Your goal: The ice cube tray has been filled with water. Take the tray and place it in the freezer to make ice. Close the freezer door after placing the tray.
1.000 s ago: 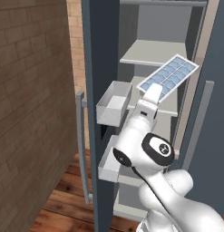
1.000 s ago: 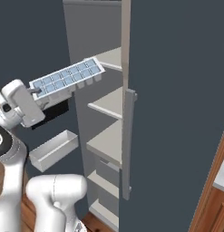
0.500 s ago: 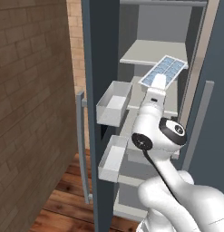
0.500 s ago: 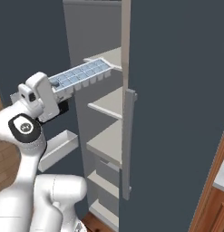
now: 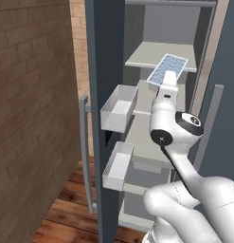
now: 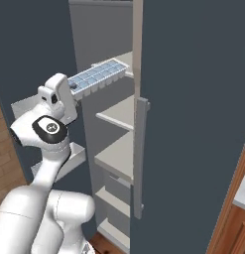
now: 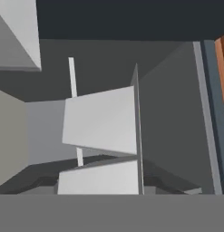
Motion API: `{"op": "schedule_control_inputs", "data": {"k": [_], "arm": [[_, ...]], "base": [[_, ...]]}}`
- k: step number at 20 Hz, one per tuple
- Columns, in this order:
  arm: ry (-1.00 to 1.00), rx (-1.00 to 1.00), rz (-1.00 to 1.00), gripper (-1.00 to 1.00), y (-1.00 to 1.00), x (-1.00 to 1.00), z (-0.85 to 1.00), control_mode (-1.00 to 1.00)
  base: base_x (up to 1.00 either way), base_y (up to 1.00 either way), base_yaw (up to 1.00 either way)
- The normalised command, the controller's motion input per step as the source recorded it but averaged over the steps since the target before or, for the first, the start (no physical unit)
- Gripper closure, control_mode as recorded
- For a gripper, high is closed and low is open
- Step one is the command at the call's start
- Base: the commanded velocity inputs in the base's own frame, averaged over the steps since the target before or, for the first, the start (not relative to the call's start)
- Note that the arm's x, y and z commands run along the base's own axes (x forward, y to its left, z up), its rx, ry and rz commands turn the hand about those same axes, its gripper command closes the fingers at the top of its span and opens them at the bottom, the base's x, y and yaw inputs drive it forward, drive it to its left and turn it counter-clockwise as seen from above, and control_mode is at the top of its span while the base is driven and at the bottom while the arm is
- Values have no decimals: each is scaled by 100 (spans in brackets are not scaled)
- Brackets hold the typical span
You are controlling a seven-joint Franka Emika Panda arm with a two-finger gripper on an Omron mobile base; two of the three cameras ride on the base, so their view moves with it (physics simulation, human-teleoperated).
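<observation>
The ice cube tray [image 5: 167, 68] is a long white strip with pale-blue water [image 6: 100, 74] in its cells. My gripper [image 5: 168, 79] is shut on its near end and holds it up, roughly level. The far end of the tray [image 6: 96, 77] reaches into the open freezer [image 5: 158, 28], just above a pale grey shelf [image 5: 156, 56]. The gripper [image 6: 72, 87] sits at the cabinet's opening. The freezer door [image 5: 104, 57] stands open to the left, with two box bins [image 5: 119, 108] and a long bar handle [image 5: 85, 147].
A brick wall [image 5: 33, 118] stands left of the open door. In the right base view a closed dark door panel [image 6: 193, 124] with a vertical handle [image 6: 140, 158] borders the opening. Lower shelves [image 6: 119, 156] lie under the tray. Wooden floor [image 5: 61, 213] lies below.
The arm has stretched forward and carried the tray deeper into the freezer, toward the upper shelf. The grip on the tray has stayed the same.
</observation>
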Motion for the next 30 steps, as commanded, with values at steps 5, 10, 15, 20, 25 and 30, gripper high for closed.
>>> {"op": "schedule_control_inputs", "data": {"k": [5, 10, 15, 20, 25, 30], "arm": [[0, 0, 0, 100, -2, 48, 0, -100], [1, 0, 0, 100, 0, 53, 0, -100], [6, 0, 0, 100, -5, 60, 0, -100], [1, 0, 0, 100, -19, 60, -2, -100], [0, 0, 0, 100, -21, 56, 0, -100], [8, 0, 0, 100, -17, 53, 0, -100]], "base": [[0, 0, 0], [0, 0, 0], [0, 0, 0], [0, 0, 0], [0, 0, 0], [0, 0, 0]]}}
